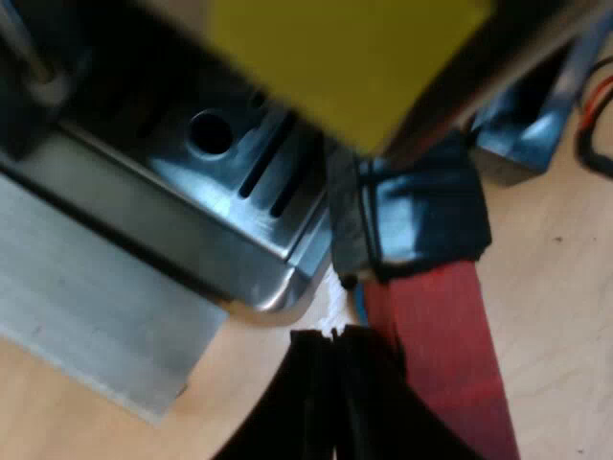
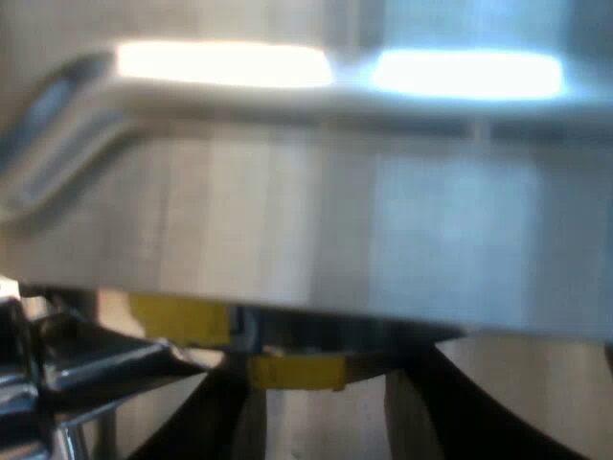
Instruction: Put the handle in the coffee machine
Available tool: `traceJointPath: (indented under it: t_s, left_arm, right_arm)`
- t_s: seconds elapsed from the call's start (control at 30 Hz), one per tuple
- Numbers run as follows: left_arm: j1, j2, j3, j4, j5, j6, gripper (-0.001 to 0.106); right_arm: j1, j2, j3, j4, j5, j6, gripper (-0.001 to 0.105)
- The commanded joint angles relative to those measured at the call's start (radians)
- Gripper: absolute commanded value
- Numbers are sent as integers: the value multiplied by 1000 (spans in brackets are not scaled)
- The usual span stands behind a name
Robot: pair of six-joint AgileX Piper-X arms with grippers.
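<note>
My left tool (image 1: pixel 335 337) is clenched, its two black tips pressed together with nothing between them. It hangs low over the worktop (image 1: pixel 556 287), just beside the red end (image 1: pixel 436 335) of the handle (image 1: pixel 421 216). The handle's dark part sits at the rounded corner of the drip tray (image 1: pixel 230 182) and slants away under a yellow block (image 1: pixel 354 57). Its metal head is hidden, so I cannot tell whether it is seated in the espresso machine (image 2: pixel 335 240). My right tool (image 2: pixel 321 372) is close beneath the machine's brushed body, with a yellow piece (image 2: pixel 297 372) at its tip; I cannot tell whether it is clamped or released

I judge the step in hand to be nudging the handle home. To do it well I would lay the closed left tool flat against the side of the red end, push slowly along an arc with the handle level, and stop at firm resistance rather than force it

The worktop is pale wood. A grey plate (image 1: pixel 86 316) lies on it under the tray's long edge, one corner pointing toward my left tool. Two bright patches glare on the machine's upper edge, so I take the room to be lit from above
</note>
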State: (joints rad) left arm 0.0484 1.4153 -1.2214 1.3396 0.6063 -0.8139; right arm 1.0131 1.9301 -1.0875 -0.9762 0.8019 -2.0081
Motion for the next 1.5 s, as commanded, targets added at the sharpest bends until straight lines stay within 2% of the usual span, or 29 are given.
traceJointPath:
  t_s: [0.03,0.2,0.37,0.63,0.73,0.9,1.13,1.33,1.5]
  left_arm:
    - [-43,-6,22,13,37,-36,1]
    - [-77,-12,74,11,14,-83,1]
    - [-77,-67,84,-23,14,-108,1]
    - [-80,-116,103,-4,53,-149,1]
    - [-80,-116,154,-7,54,-149,1]
    - [-80,-116,219,-14,67,-149,1]
    - [-80,-124,223,-39,83,-156,1]
    - [-80,-152,223,-39,96,-161,1]
    - [-94,-163,223,-39,127,-193,1]
  right_arm:
    - [-9,-45,-31,-148,-4,-16,32]
    - [-9,-45,-31,-148,-23,-16,32]
    - [-9,-45,-31,-148,-23,-16,32]
    - [-9,-45,-31,-148,-23,-36,32]
    - [-9,-45,-31,-148,-23,-60,32]
    - [-6,-45,-31,-148,-23,-62,32]
    - [-6,-45,-26,-148,-23,-62,32]
    - [19,-45,30,-145,10,-58,32]
    - [40,-50,76,-145,36,-56,32]
